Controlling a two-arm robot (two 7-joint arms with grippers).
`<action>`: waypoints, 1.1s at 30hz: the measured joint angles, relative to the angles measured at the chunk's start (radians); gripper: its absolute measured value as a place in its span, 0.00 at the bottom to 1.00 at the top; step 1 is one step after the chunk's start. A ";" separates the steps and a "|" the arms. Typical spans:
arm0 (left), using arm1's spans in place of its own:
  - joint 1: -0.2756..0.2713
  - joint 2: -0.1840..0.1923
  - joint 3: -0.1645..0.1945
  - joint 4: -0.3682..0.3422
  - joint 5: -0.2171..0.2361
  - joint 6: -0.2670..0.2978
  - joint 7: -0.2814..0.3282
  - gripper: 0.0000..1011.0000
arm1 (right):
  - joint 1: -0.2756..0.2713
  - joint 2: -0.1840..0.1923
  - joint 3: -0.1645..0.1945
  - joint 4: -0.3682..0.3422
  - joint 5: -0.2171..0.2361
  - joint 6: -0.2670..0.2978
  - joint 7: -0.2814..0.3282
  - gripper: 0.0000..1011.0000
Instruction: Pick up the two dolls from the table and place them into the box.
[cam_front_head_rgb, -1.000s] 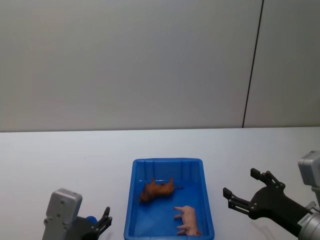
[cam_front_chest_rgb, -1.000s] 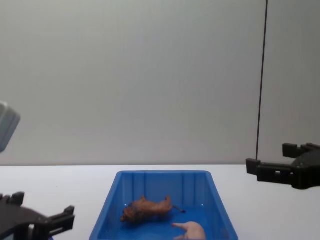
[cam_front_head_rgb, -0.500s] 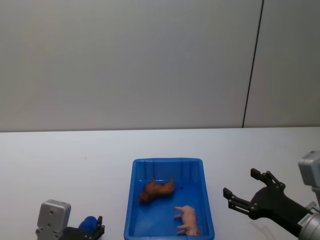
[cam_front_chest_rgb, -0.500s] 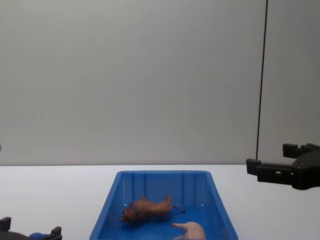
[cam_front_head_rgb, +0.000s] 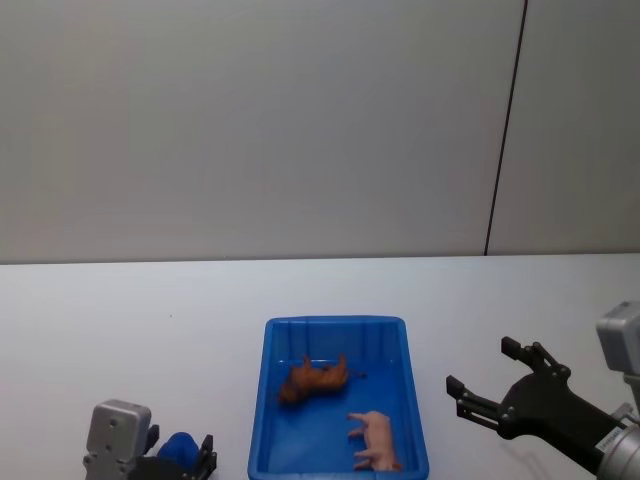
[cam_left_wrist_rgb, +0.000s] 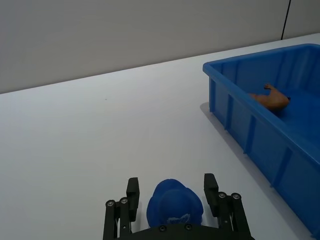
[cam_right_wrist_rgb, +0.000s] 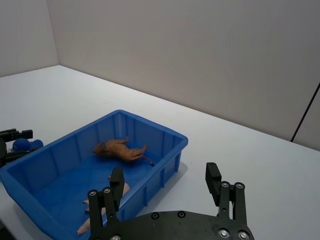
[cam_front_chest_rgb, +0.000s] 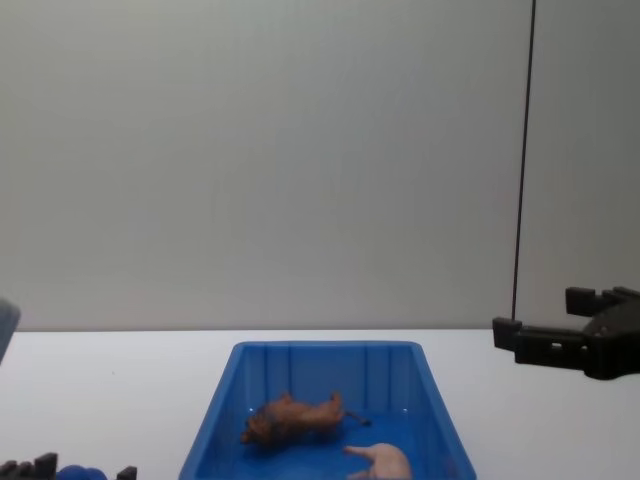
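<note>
Blue box (cam_front_head_rgb: 338, 325) already holds two dolls: lion (cam_front_head_rgb: 314, 378) on its side toward the far wall, pig (cam_front_head_rgb: 373, 441) nearer. Right gripper (cam_front_head_rgb: 488, 389) hovers just right of the box, jaws spread, empty. Left gripper (cam_left_wrist_rgb: 172, 202) sits low to the box's left, open, nothing gripped. Blue toy still on the table (cam_front_head_rgb: 120, 320) between the left jaws; not done yet.
</note>
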 joint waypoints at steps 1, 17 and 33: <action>-0.002 -0.002 0.000 0.002 -0.001 0.003 -0.003 0.81 | 0.000 0.000 0.000 0.000 0.000 0.000 0.000 0.99; -0.029 -0.024 -0.006 0.008 0.005 0.071 -0.041 0.46 | 0.000 0.000 0.000 0.000 0.000 0.000 0.000 0.99; -0.082 -0.042 -0.024 -0.058 0.081 0.083 -0.070 0.36 | 0.000 0.000 0.000 0.000 0.000 0.000 0.000 0.99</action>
